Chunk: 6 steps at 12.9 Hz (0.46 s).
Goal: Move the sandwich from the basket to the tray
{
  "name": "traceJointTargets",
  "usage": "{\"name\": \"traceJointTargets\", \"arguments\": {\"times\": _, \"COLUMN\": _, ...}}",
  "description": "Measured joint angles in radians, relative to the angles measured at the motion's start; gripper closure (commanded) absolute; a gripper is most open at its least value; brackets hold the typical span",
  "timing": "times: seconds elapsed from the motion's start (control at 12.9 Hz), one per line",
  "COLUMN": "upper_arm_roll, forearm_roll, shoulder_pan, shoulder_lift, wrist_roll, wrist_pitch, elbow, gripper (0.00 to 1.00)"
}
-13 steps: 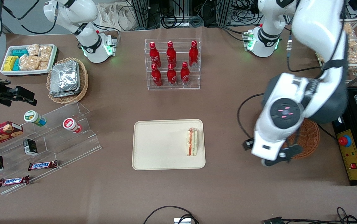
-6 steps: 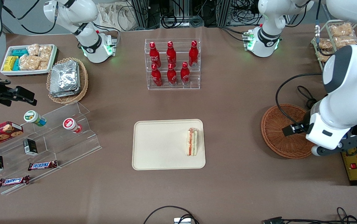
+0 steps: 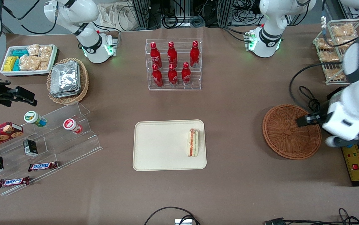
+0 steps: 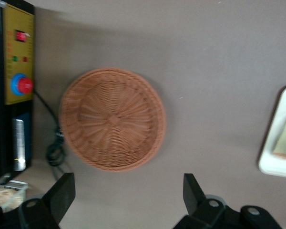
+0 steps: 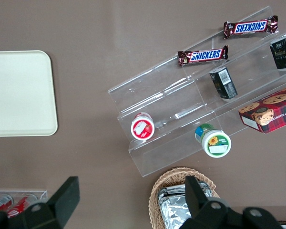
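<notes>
The sandwich lies on the tray; the empty, spread gripper hangs above the basket. Little risk remains beyond the cable snagging the basket.

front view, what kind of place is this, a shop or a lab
Probably a robotics lab staged as a snack shop: bottles in an acrylic rack, Snickers bars on clear steps, cabling near the arm bases. The sandwich lies on the tray; the open hand hovers above the basket.
</notes>
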Motion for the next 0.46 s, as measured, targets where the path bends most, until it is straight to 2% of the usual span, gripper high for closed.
{"name": "traceJointTargets", "arguments": {"times": 0.15, "upper_arm_roll": 0.051, "forearm_roll": -0.016, "shoulder_pan": 0.000, "shoulder_lift": -0.091, "wrist_roll": 0.088, "wrist_pitch": 0.012, "elbow": -0.081, "gripper": 0.00}}
{"name": "traceJointTargets", "arguments": {"times": 0.46, "upper_arm_roll": 0.068, "forearm_roll": -0.021, "shoulder_pan": -0.001, "shoulder_lift": -0.255, "wrist_roll": 0.176, "wrist_pitch": 0.025, "elbow": -0.236, "gripper": 0.00}}
